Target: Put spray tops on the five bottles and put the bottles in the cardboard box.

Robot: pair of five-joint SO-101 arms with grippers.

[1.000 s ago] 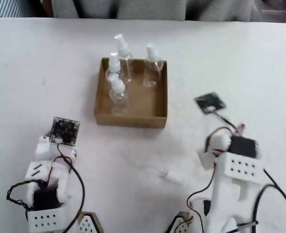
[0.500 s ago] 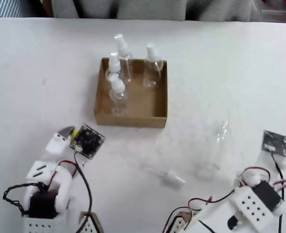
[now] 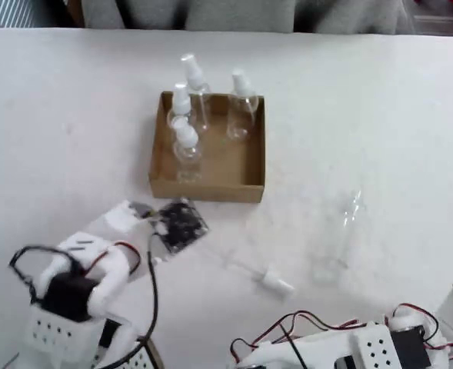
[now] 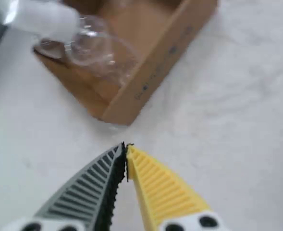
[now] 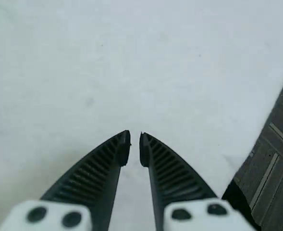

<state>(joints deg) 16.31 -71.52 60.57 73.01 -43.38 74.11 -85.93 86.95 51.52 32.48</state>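
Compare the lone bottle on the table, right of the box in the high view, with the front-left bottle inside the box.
The bottle on the table carries no spray top, while the front-left bottle in the box has a white one fitted. The bottle on the table sits outside the cardboard box, near a loose spray top. The front-left bottle in the box is inside it, among other topped bottles. Both are clear and see-through.

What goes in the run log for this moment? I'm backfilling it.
box: four capped bottles | fifth bottle: uncapped, outside | spray top: lying loose | left gripper: shut | right gripper: slightly open
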